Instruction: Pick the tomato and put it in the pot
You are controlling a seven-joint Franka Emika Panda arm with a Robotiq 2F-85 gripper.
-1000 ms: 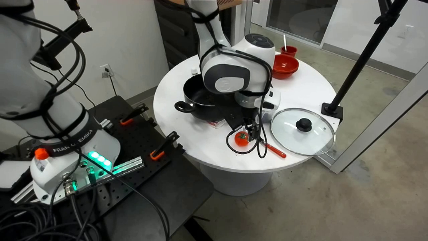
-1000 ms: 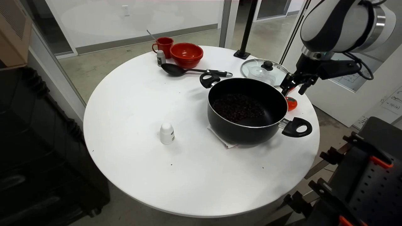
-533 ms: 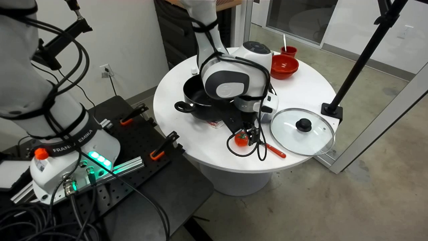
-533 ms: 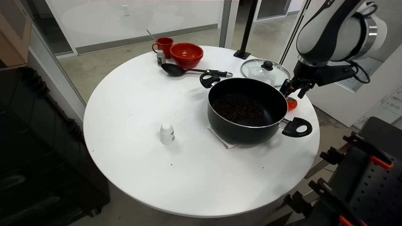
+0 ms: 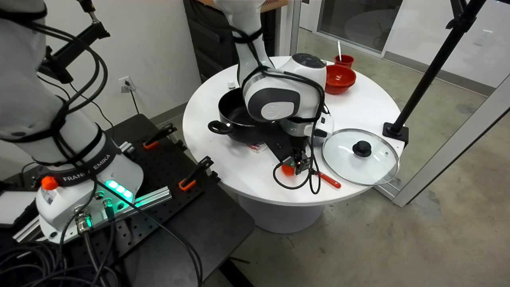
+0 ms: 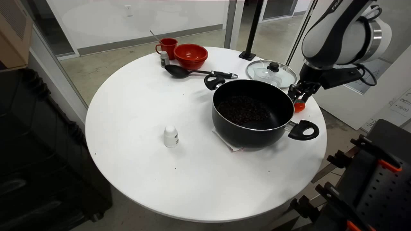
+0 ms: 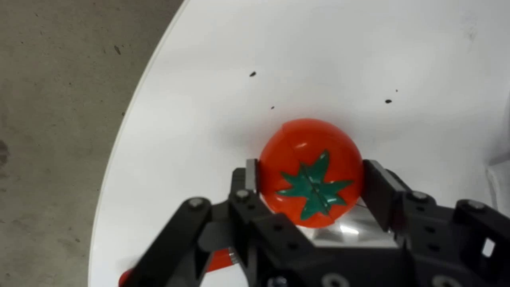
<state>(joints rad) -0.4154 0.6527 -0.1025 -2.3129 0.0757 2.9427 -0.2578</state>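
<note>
The tomato (image 7: 308,139), round and red with a green star-shaped top, sits between the two fingers (image 7: 251,175) of my gripper (image 7: 311,175) in the wrist view. Both pads are at its sides, and the jaws are still closing on it. It appears to rest on the white table near the edge. In both exterior views the tomato (image 5: 287,170) (image 6: 300,106) is partly covered by the fingers. The black pot (image 6: 249,136) stands close by, with dark bean-like bits inside; the arm covers part of the pot (image 5: 239,133) in an exterior view.
A red-handled utensil (image 5: 330,180) lies right beside the gripper, its metal end (image 7: 354,225) under the jaws. The glass lid (image 5: 338,159) is near too. Farther off are red bowls (image 6: 191,61), a black spoon (image 6: 178,71), a red mug (image 6: 168,48) and a white shaker (image 6: 170,138).
My gripper has come down to the tomato, and its jaws are closing from open onto it. The tomato has shifted very slightly. Pot, lid and utensil stay where they were.
</note>
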